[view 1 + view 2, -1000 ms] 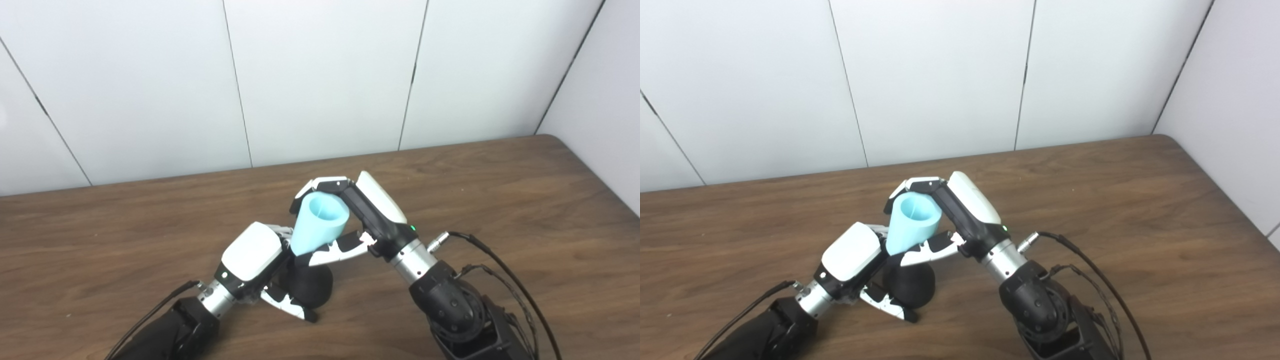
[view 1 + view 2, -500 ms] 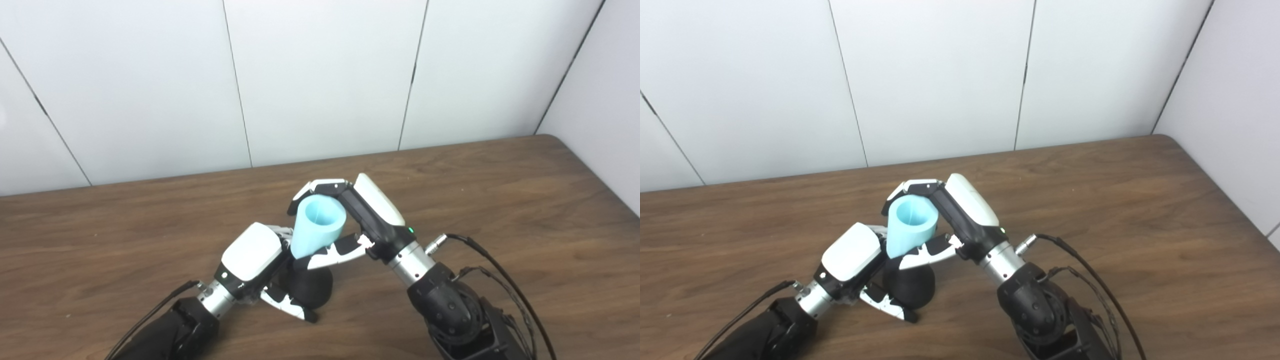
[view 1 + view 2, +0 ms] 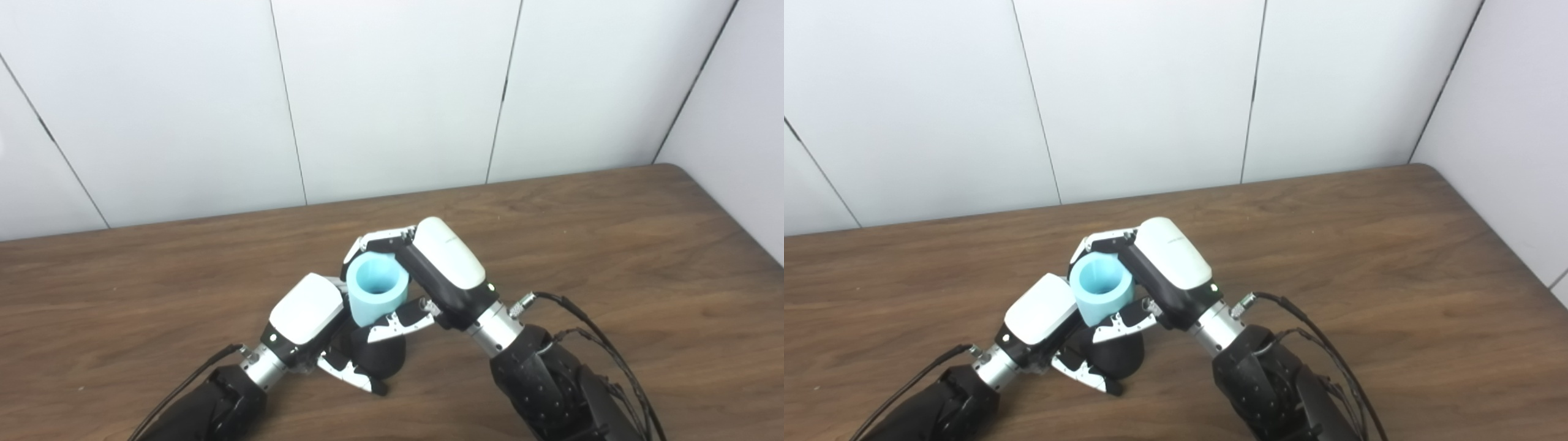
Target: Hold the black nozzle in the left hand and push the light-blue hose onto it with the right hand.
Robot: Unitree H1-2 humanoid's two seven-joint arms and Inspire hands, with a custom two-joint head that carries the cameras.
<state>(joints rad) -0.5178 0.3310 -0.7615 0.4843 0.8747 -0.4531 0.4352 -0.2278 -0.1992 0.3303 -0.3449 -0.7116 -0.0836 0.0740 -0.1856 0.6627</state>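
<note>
Light-blue hose [image 3: 375, 296], gripped by the right robot hand [image 3: 429, 272], stands mouth-up over the black nozzle [image 3: 378, 358], gripped by the left robot hand [image 3: 309, 321]. Right eye view: its lower end meets the nozzle near the surface [image 3: 1396, 263]; seating depth is hidden, so the push looks unfinished.

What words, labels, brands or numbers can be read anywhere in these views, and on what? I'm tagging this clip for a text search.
None can be read.
A faint line of print on the right hand's white shell is too small to read; no print shows on the light-blue hose, the black nozzle, the left hand, the table or the wall panels.
A small green light shows on the right hand; it is no text.
</note>
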